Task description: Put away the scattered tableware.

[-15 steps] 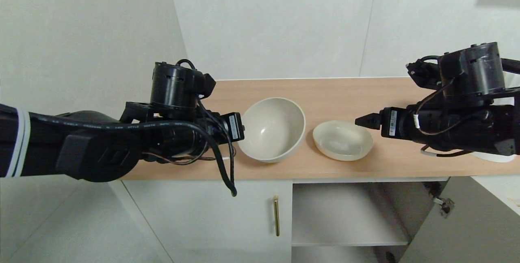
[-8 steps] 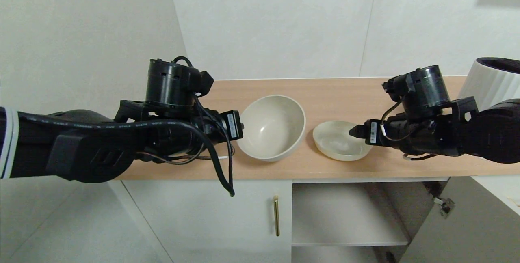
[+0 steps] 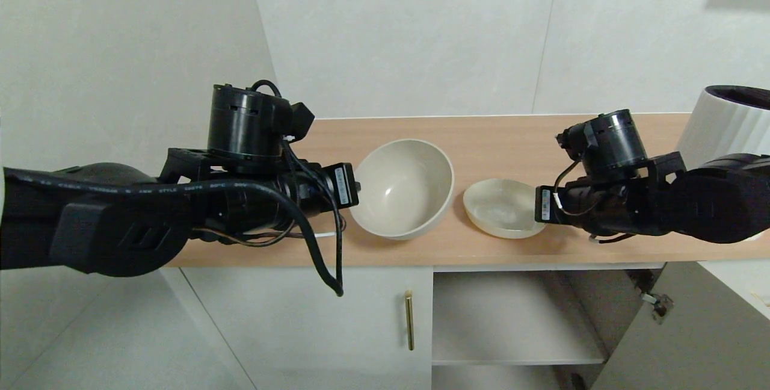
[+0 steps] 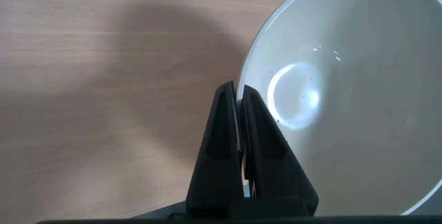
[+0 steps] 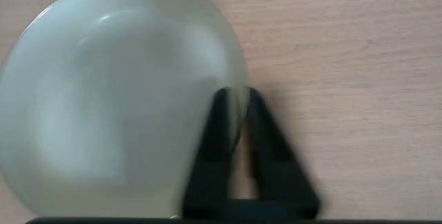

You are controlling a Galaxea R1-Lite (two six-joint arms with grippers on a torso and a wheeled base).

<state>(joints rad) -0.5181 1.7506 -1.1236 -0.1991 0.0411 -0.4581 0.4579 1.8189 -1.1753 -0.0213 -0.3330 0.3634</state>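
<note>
In the head view you've got the big bowl (image 3: pixel 402 188) sitting on the wooden worktop (image 3: pixel 493 137) close to the front edge, with the shallow dish (image 3: pixel 502 215) just beside it on the right, the two not quite touching. Your left hand (image 3: pixel 356 185) is right up against the bowl's left rim, and your right hand (image 3: pixel 537 206) is at the dish's right edge. A white ribbed pot (image 3: pixel 716 119) stands on the worktop behind the right arm. Below, the cupboard has a closed door with a brass handle (image 3: pixel 409 321) and an open compartment with a shelf (image 3: pixel 517 357) next to it. From the left wrist view, the left hand (image 4: pixel 238 89) is pinched nearly closed on the bowl (image 4: pixel 352 79), one finger inside the rim and one outside. From the right wrist view, the right hand (image 5: pixel 236 103) has its fingers a little apart and straddling the rim of the dish (image 5: pixel 117 92), one inside and one outside. It's blurry there, so you can't tell whether the pads are pressing on it.
</note>
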